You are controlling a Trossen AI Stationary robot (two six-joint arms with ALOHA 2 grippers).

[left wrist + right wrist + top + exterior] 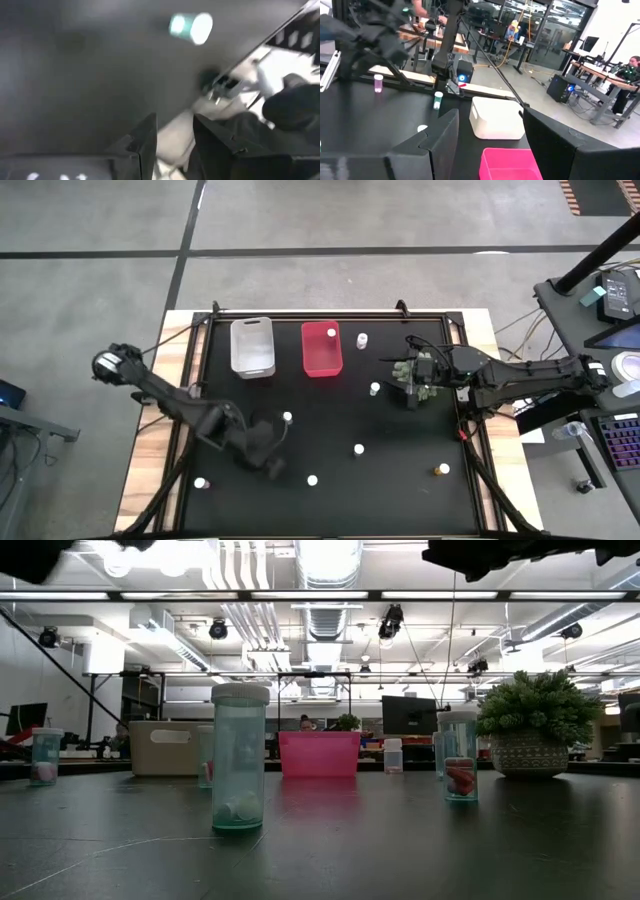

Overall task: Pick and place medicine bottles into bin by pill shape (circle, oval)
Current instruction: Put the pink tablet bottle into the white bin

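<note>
Hidden: in the high view we cannot see the left gripper (268, 463) fingertips; its dark body blends with the mat (330, 480).
Blurred: the left wrist view is smeared; we make out one bottle (191, 27) lying ahead on the mat, nothing finer.
Cut off: in the low view both arms show only as dark shapes at the top edge.
Pill shape: we cannot read it in most bottles; the low view shows red contents in one bottle (461, 772) and pale ones in the nearest (239, 760).
Left gripper: raised over the near-left mat, fingers (146, 142) parted by a narrow gap, and we see nothing between them.
Right gripper (408, 377): raised over the far-right mat, by the plant (417, 385); fingers (436, 137) stand wide apart with nothing held.
Bottle and left fingers: the bottle ahead in the left wrist view lies well apart from the tips.
Bottles near right gripper: one (375, 388) stands just beside it, another (361, 339) beside the red bin (321, 348).
Other bottles: white caps stand apart on the mat at near left (202, 482), near centre (312, 480) and centre (358, 449); another (287, 418) is beside the left arm; an amber one (442, 470) is near right.
Bins: the white bin (253, 346) and red bin sit side by side at the far edge; a white cap (331, 333) shows inside the red one.
</note>
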